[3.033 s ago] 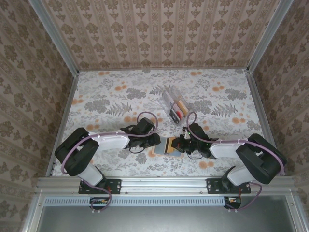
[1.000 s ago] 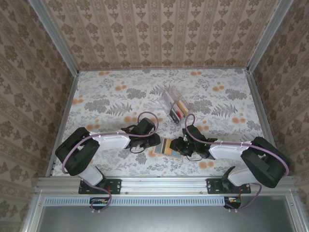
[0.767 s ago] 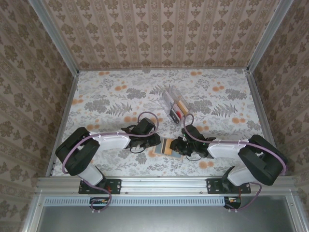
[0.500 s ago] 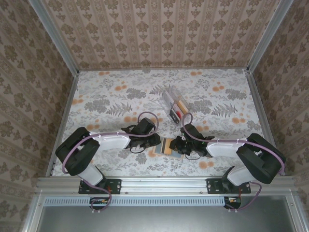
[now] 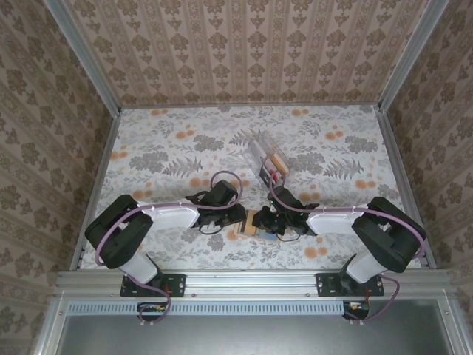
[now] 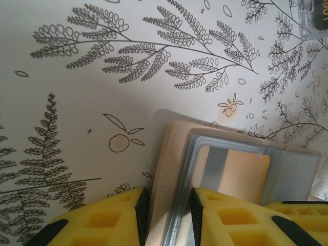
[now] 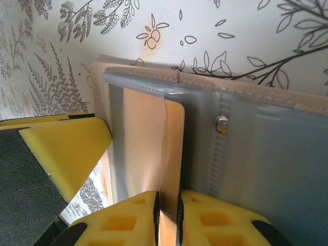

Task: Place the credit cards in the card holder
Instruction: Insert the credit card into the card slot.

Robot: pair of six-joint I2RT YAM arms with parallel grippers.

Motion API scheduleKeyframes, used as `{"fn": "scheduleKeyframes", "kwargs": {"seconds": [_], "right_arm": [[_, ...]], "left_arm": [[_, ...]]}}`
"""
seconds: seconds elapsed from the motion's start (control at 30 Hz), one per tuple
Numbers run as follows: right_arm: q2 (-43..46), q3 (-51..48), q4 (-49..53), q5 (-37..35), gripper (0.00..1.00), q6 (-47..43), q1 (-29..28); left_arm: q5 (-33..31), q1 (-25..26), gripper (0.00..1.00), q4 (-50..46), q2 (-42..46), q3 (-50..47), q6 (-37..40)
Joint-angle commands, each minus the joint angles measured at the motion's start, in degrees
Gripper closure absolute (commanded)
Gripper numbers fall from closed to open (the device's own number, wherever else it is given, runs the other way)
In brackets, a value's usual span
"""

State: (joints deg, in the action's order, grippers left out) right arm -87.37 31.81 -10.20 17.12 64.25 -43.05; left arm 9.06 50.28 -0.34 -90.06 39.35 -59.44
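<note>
A tan folding wallet point(image 5: 250, 225) lies open near the table's front, its grey inside up. My left gripper point(image 5: 238, 216) is shut on the wallet's left edge point(image 6: 171, 154), one pad on each side point(image 6: 166, 197). An orange-yellow credit card point(image 7: 171, 148) sits in the wallet's clear sleeve point(image 6: 238, 166). My right gripper point(image 7: 168, 200) is part open around that card's near edge, reaching in from the right point(image 5: 264, 222). The clear card holder point(image 5: 267, 164) stands farther back, with cards upright in its slots.
The left gripper's yellow finger point(image 7: 61, 154) is close beside the right gripper at the wallet. A corner of the card holder point(image 6: 313, 18) lies just beyond the wallet. Patterned walls and metal rails point(image 5: 96, 185) bound the floral table.
The right gripper has slid left over the wallet and opened a little around the orange-yellow card's edge. The left gripper and the wallet have stayed put.
</note>
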Motion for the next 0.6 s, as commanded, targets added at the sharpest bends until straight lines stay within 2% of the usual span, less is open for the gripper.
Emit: {"fn": "scheduleKeyframes", "kwargs": {"seconds": [0.0, 0.13, 0.3, 0.57], "right_arm": [[0.56, 1.50, 1.78, -0.19, 0.78, -0.68, -0.68], [3.44, 1.11, 5.92, -2.51, 0.74, -1.55, -0.69], [3.76, 0.71, 6.41, -2.89, 0.73, -1.66, -0.72], [-0.64, 1.93, 2.77, -0.32, 0.81, -1.59, -0.68]], "left_arm": [[1.42, 0.97, 0.69, 1.17, -0.99, -1.03, -1.03], [1.14, 0.91, 0.69, 1.15, -0.53, -1.60, -1.11], [1.25, 0.86, 0.69, 1.17, -0.85, -1.48, -0.98], [1.61, 0.87, 0.69, 1.42, -0.86, -1.42, -1.03]]}}
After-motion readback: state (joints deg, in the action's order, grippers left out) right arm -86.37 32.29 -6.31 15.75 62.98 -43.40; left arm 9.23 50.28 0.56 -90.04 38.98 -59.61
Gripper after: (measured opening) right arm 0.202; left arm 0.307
